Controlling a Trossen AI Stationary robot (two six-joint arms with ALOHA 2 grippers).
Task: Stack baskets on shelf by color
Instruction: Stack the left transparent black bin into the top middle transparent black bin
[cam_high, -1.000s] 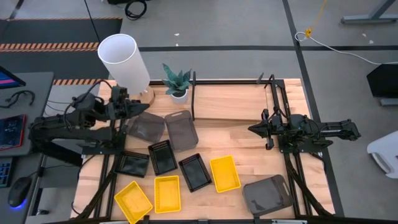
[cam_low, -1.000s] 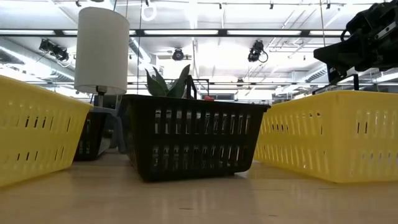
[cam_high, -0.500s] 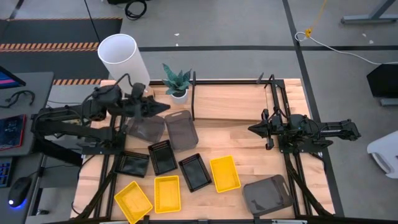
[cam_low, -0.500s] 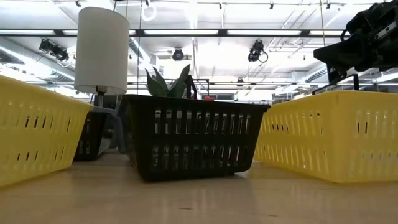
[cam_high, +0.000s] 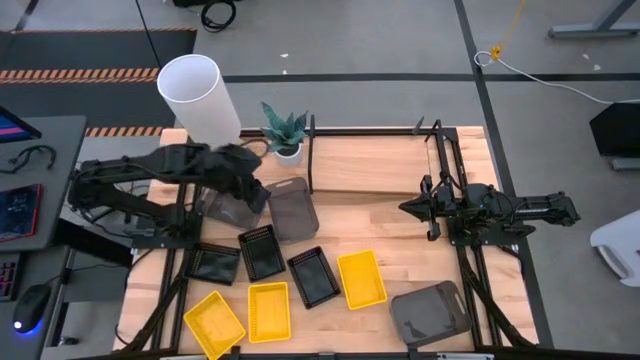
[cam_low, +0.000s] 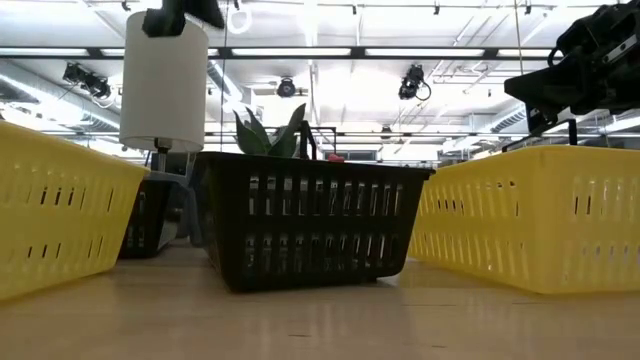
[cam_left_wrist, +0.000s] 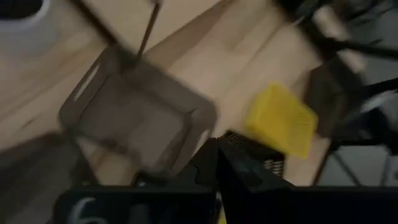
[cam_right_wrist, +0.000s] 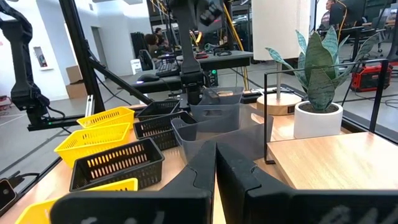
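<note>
Overhead, the left gripper (cam_high: 262, 192) hovers over two smoky grey baskets (cam_high: 291, 210) just in front of the shelf (cam_high: 372, 165)'s left end; whether its fingers are open cannot be told. Right of the shelf, the right gripper (cam_high: 408, 207) waits, fingers closed on nothing; yellow baskets (cam_high: 361, 278) and black baskets (cam_high: 261, 251) lie nearer the table's front edge.

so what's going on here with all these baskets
A two-armed robot is sorting baskets onto the shelf, which has nothing on it yet. The left gripper is over the two smoky grey baskets near the white lamp; a grasp cannot be confirmed. The right gripper waits by the shelf's right end. Three black baskets and three yellow baskets lie loose on the table, plus a third grey one at the front right.
</note>
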